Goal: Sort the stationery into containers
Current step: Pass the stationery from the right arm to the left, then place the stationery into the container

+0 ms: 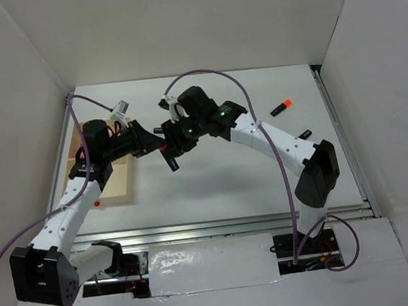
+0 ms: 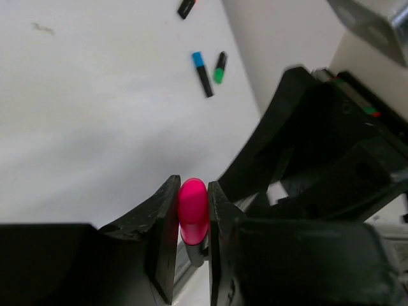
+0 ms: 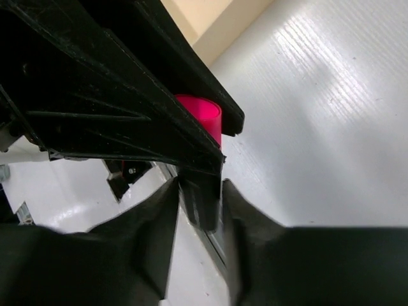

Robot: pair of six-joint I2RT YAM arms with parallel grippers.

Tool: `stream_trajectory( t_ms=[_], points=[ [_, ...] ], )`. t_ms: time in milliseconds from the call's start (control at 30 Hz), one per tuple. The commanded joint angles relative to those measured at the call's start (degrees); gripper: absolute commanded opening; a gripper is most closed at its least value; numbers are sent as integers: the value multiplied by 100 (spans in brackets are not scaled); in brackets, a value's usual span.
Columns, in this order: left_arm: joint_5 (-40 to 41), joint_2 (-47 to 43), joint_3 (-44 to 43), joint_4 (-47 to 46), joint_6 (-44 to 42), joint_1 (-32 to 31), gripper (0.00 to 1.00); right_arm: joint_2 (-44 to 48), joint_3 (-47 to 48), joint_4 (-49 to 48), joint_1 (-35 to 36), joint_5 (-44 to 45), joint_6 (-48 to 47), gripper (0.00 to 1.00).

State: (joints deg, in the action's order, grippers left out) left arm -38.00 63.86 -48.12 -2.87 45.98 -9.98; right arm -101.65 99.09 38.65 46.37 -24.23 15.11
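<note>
Where the two arms meet, the left tool (image 2: 193, 194) is clamped narrow on the rounded bright pink cap of a pink-capped black highlighter marker (image 2: 193, 210). The right tool (image 3: 199, 191) is opening wider around that marker's dark body, letting it go so that the left tool alone keeps it. From above, the marker shows as a small pink spot between the black fingers with its dark body sticking out below them, near the right side of the tray and left of the desk's middle. Below it lies the white, faintly ribbed desk (image 1: 229, 187), matte with soft light patches and one small grey smudge seen from the left wrist. A blue-capped black marker (image 2: 203, 73) and a green-capped black marker (image 2: 219, 67) lie on it close together, at a slight angle, near the foot of a wall. Another dark marker (image 2: 185, 7) is cut off by the top edge of that view. Over on the right side an orange-capped black marker (image 1: 280, 106) lies alone, and a short all-dark marker (image 1: 305, 134) rests nearer the right arm. The light tan wooden tray (image 1: 120, 179) sits at the left edge of the desk with a small red dot (image 1: 96, 204) on its near rim. The left arm covers most of it, so what its compartments hold cannot be told. Plain white wall panels (image 1: 177, 25) close in the desk at the back and on both sides.
</note>
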Motion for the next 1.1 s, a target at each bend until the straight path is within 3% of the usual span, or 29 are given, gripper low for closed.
stream_trajectory(
  t_ms=[0, 67, 100, 167, 200, 333, 467, 567, 1067],
  points=[
    [-322, -137, -634, 818, -928, 250, 0, 179, 226, -253, -66, 76, -96, 45],
    [-349, 160, -1179, 1680, -1693, 635, 0, 303, -12, -288, -163, 41, -105, 55],
    [-209, 319, -1852, 2807, -2585, 759, 0, 442, -186, -306, -320, 6, -123, 58],
    [141, 829, -2671, 4347, -3486, 1233, 0, 653, -363, -350, -488, -108, -175, 59],
    [274, 978, -2868, 4713, -4230, 1392, 0, 707, -494, -350, -663, -169, -228, 59],
    [1126, 1418, -3204, 5832, -5703, 2348, 0, 962, -759, -324, -962, -144, -386, 59],
    [1804, 1700, -3046, 6185, -6521, 2773, 0, 1199, -1067, -420, -1156, -90, -413, 59],
    [2085, 1972, -2949, 6159, -6663, 2940, 0, 1226, -1172, -403, -1200, -126, -413, 59],
    [2639, 2412, -2149, 4656, -5846, 2396, 0, 1305, -1383, -376, -1236, -56, -483, 59]
  ],
)
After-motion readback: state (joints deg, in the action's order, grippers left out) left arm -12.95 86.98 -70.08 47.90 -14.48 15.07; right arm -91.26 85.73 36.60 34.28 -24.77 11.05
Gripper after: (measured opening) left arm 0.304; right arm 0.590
